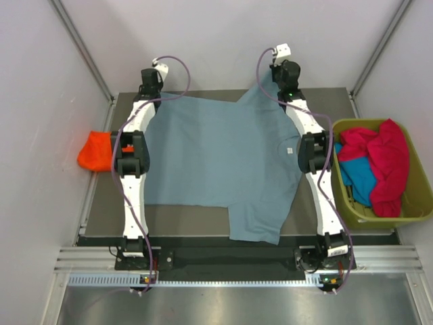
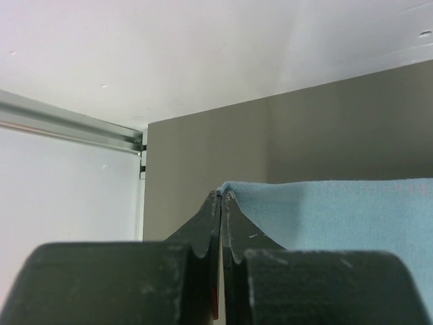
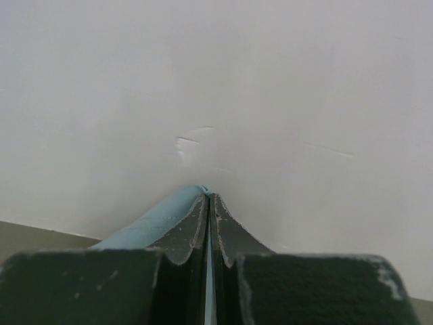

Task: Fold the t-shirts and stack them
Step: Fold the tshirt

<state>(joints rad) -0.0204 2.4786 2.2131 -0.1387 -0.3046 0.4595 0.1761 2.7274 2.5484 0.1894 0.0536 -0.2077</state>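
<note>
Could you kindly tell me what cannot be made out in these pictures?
Top view: teal shirt in the bin, mostly buried under the pink shirt.
Top view: orange shirt, partly behind the left arm.
Wrist views: blue shirt, blocked by the left hand and right hand, cropped by edges.

White walls (image 1: 216,40) surround a dark grey tabletop (image 1: 189,220).
</note>
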